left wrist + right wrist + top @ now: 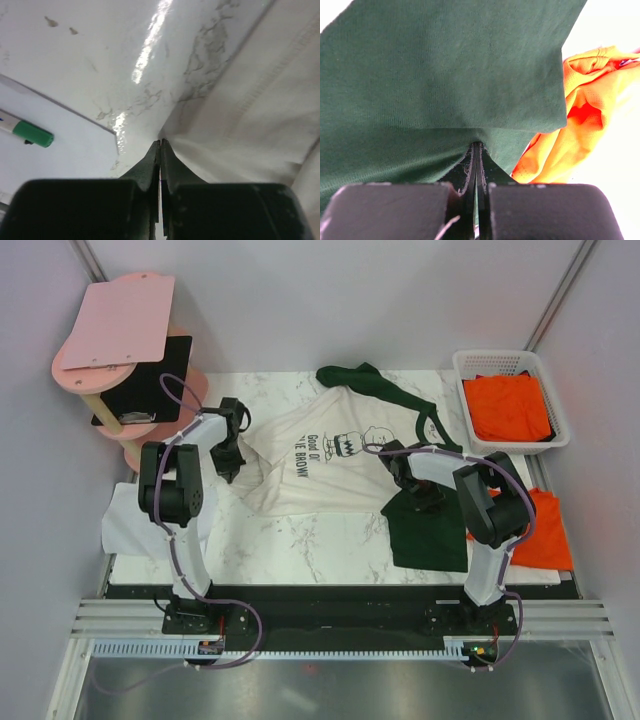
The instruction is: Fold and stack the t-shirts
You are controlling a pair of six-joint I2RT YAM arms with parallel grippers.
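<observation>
The cream-white t-shirt [320,455] with the Charlie Brown print lies crumpled across the middle of the marble table. One dark green sleeve [352,377] lies at the back and the other [430,530] spreads at the front right. My left gripper [228,462] is shut on the shirt's left edge; in the left wrist view the jaws [160,143] pinch the cream cloth [250,115]. My right gripper [425,498] is shut on the green sleeve [445,75], its tips [477,146] closed on the cloth. One orange t-shirt [508,408] lies in the basket. Another orange t-shirt [545,530] [580,125] lies at the table's right edge.
The white plastic basket [462,365] stands at the back right. A pink tiered stand [110,325] with a black board is at the back left. White paper sheets [125,530] lie at the left edge, with a green-capped marker [32,135] on them.
</observation>
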